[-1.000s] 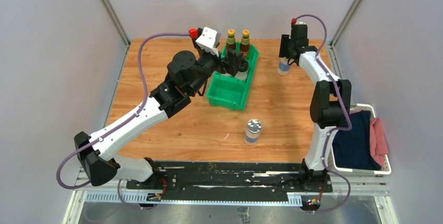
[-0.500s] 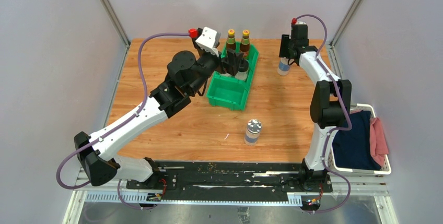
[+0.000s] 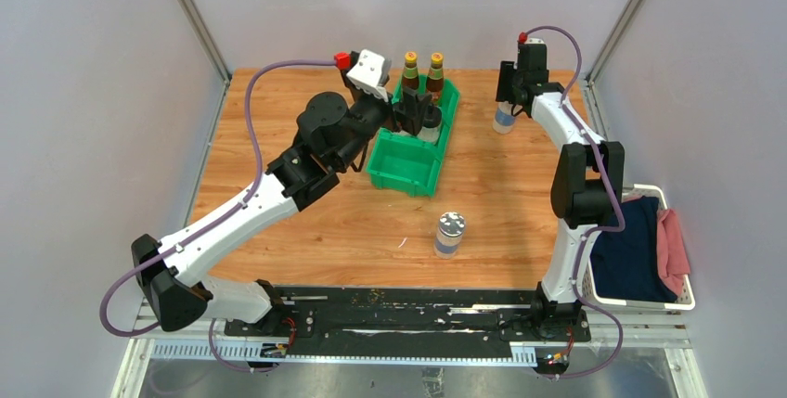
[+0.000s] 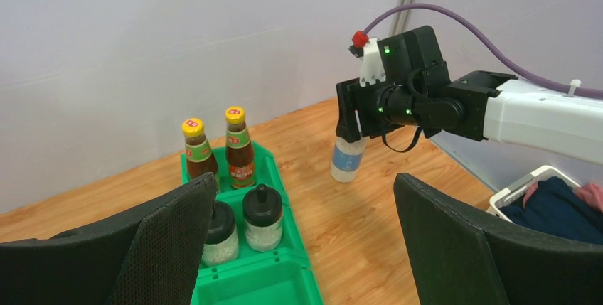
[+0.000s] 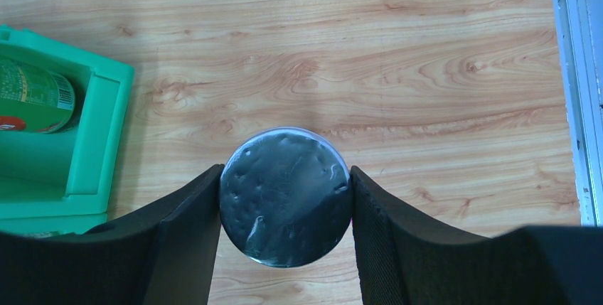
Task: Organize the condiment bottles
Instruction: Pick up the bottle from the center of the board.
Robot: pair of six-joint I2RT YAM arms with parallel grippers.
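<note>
Looks like a robot lab test cell. Wooden bench (image 3: pixel 306 222) boxed in by plain grey panels (image 3: pixel 93 92) on metal posts (image 3: pixel 192 13). Two robot arms (image 3: pixel 241 208) bolted to a black rail (image 3: pixel 399 310) at the bench's near edge, purple cables (image 3: pixel 253 138) looping above the bench.

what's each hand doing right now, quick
left hand: open, holding nothing.
right hand: closed on a silver-lidded jar.
</note>
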